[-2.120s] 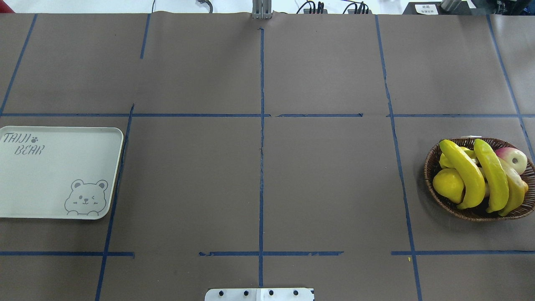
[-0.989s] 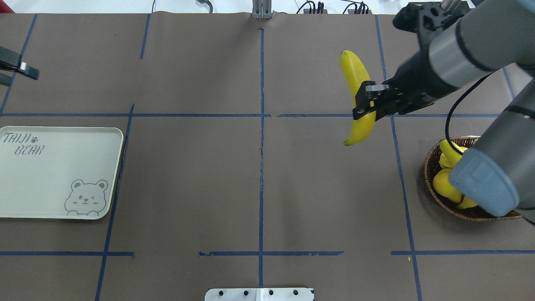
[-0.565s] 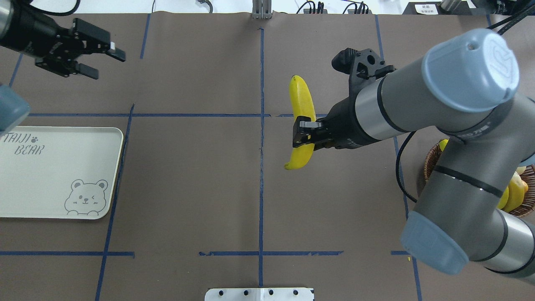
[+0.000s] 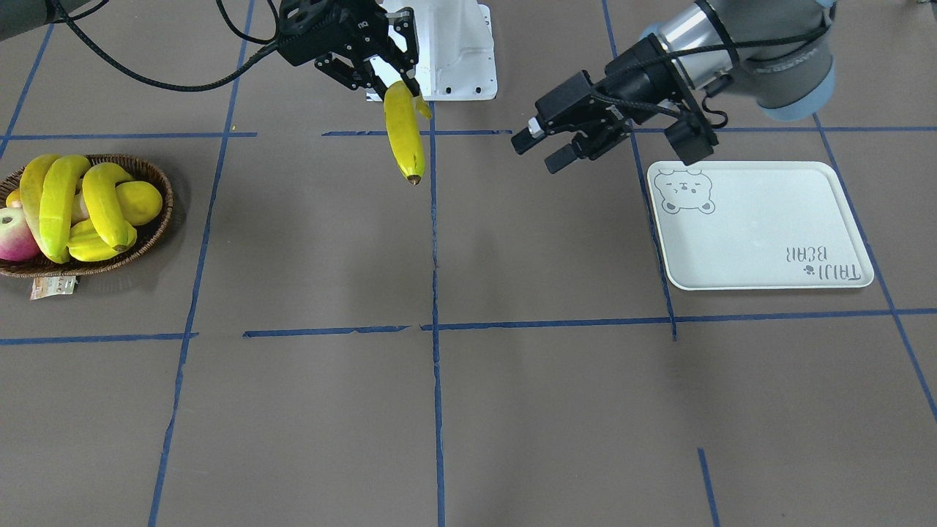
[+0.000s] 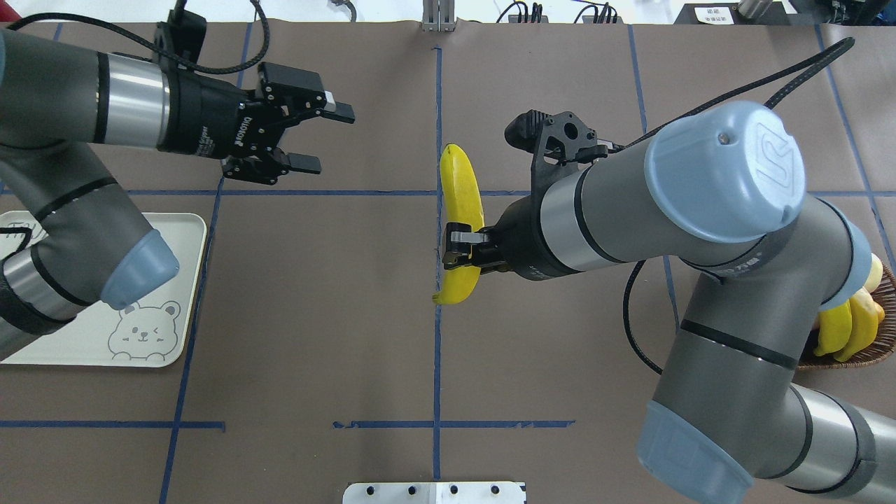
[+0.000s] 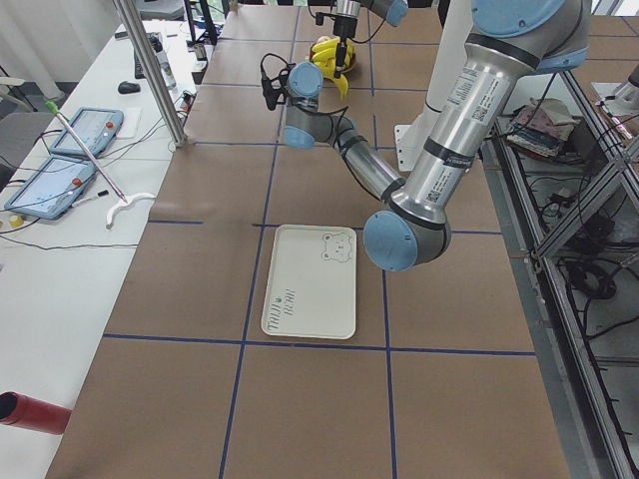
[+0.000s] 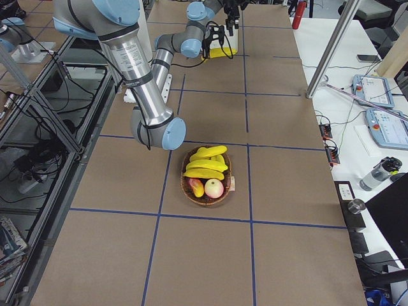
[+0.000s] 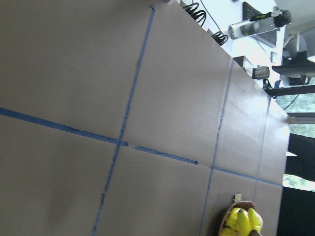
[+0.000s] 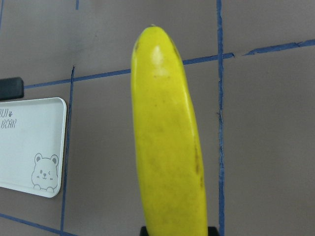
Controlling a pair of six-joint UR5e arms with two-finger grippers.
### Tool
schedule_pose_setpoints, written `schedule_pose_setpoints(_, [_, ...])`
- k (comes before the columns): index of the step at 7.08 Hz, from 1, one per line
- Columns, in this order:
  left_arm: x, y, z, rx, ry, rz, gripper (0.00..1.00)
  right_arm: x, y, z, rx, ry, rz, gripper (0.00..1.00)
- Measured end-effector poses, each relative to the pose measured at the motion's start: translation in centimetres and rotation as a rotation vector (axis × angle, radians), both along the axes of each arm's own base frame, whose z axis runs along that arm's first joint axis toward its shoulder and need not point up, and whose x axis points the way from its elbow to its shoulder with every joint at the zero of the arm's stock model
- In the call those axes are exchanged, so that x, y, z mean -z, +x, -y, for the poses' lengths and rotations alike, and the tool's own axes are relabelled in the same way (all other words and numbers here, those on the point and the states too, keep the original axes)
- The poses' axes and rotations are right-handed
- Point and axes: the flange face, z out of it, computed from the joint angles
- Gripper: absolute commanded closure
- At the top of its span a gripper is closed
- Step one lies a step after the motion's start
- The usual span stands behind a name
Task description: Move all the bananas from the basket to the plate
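— Jaws of the right gripper [image 5: 458, 250] are clamped across one banana [image 5: 462, 210], below its middle, holding it in the air over the table's centre tape line.
— Which way does it lie?
— Its long axis runs along that line, pointing away from the robot. Most of its length sticks out past the jaws on the far side.
— And the left gripper [image 5: 325, 140]?
— Spread wide, holding nothing. It points at the banana from the banana's left, near but apart, roughly abreast of the free far end in the overhead view.
— The plate [image 4: 761, 234]?
— Bare, well off on the left arm's side, so that arm is plainly nearer to it. I judge a hand-over is coming, and the left jaws would have to close crosswise on the free part.
— The rest?
— The other bananas [image 4: 58, 205] lie in the basket [image 4: 88, 269], far to the right.
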Motion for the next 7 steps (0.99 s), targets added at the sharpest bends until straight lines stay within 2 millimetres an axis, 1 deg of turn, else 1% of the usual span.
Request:
schedule_pose_setpoints(2, [2.6,3.6,-2.7,-0.048,0.003,-0.061,0.07,0.5,-0.2,-0.3,0.007,0.007,0.009,1.0])
schedule_pose_setpoints(3, [3.6,5.4,-3.9,-0.042,0.002,-0.082,0.07,0.9,-0.4,-0.7,0.015,0.016,0.028,1.0])
schedule_pose_setpoints(4, [4.3,6.9,-4.8,-0.033,-0.001,-0.098,0.08,1.3,-0.6,-1.3,0.027,0.028,0.056,1.0])
schedule_pose_setpoints(5, [4.6,7.6,-5.3,-0.033,-0.003,-0.104,0.13,1.6,-1.0,-1.8,0.041,0.035,0.074,1.0])
schedule_pose_setpoints(6, [4.7,8.1,-5.7,-0.037,-0.004,-0.107,0.32,1.7,-1.2,-2.3,0.051,0.037,0.082,1.0])
schedule_pose_setpoints(7, [4.7,8.4,-5.9,-0.042,-0.005,-0.107,0.74,1.7,-1.3,-2.5,0.056,0.038,0.085,0.99])
